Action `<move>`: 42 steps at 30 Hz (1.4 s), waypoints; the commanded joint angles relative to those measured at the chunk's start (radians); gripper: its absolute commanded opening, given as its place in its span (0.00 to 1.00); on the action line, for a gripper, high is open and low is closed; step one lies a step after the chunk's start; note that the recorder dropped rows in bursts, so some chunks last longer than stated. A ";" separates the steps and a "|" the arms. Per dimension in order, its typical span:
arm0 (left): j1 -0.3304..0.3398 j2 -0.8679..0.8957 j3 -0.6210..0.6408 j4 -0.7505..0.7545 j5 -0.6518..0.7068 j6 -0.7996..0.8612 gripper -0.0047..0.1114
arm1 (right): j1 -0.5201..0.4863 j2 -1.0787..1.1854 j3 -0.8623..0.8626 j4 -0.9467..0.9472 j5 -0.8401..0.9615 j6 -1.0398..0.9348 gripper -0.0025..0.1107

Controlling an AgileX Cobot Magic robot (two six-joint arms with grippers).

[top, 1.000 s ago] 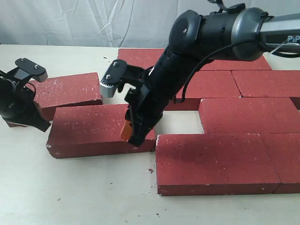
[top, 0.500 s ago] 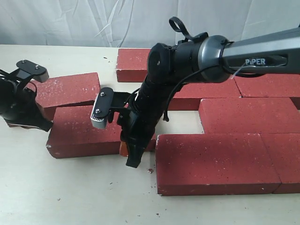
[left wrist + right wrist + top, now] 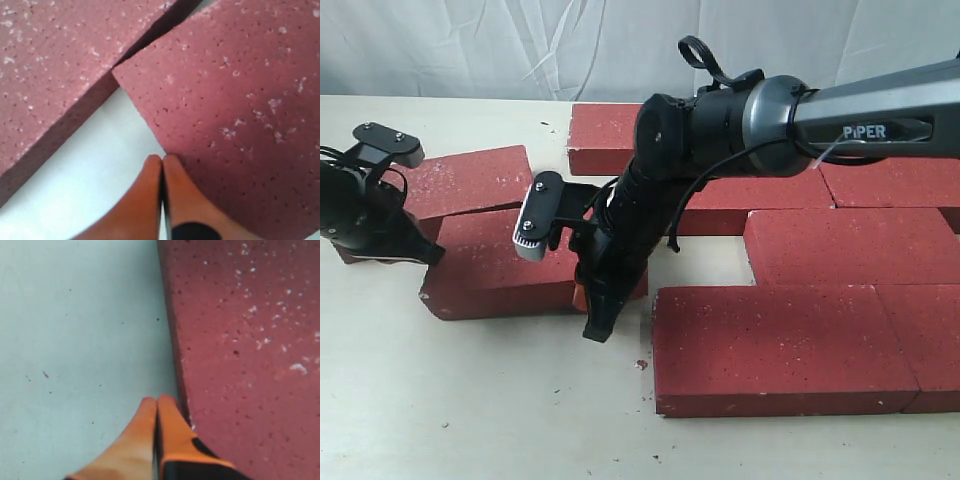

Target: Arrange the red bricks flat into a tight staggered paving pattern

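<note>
Two loose red bricks lie flat at the left: a front brick [image 3: 490,265] and a rear brick [image 3: 465,178] touching it. My right gripper [image 3: 595,325] reaches across the middle, shut and empty, tips down against the front brick's long near side by its right end. In the right wrist view the shut gripper [image 3: 157,400] rests along that brick's edge [image 3: 250,340]. My left gripper [image 3: 428,256] is shut and empty at the front brick's left end. In its wrist view the left gripper [image 3: 162,159] touches the front brick's corner [image 3: 240,100], with the rear brick [image 3: 45,70] beside it.
Several red bricks lie paved at the right, among them a front one [image 3: 785,345], a middle one [image 3: 850,245] and back ones [image 3: 610,125]. A gap of bare table [image 3: 705,260] separates the loose front brick from them. Bare tabletop [image 3: 470,400] runs along the front.
My right gripper moved from on top of the front brick down to its near side. The front brick slid left and back, up against the rear brick. My left gripper shifted slightly.
</note>
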 commanded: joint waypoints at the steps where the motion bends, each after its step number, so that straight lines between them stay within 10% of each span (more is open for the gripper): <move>1: -0.003 0.010 -0.002 -0.023 -0.044 0.009 0.04 | 0.001 -0.001 0.002 -0.003 0.006 0.004 0.02; 17: 0.028 -0.154 -0.004 0.011 -0.015 -0.027 0.04 | -0.139 -0.172 0.006 -0.386 0.103 0.607 0.02; 42: 0.066 0.005 -0.013 -0.065 -0.015 -0.095 0.04 | -0.299 -0.120 0.053 -0.152 0.045 0.359 0.02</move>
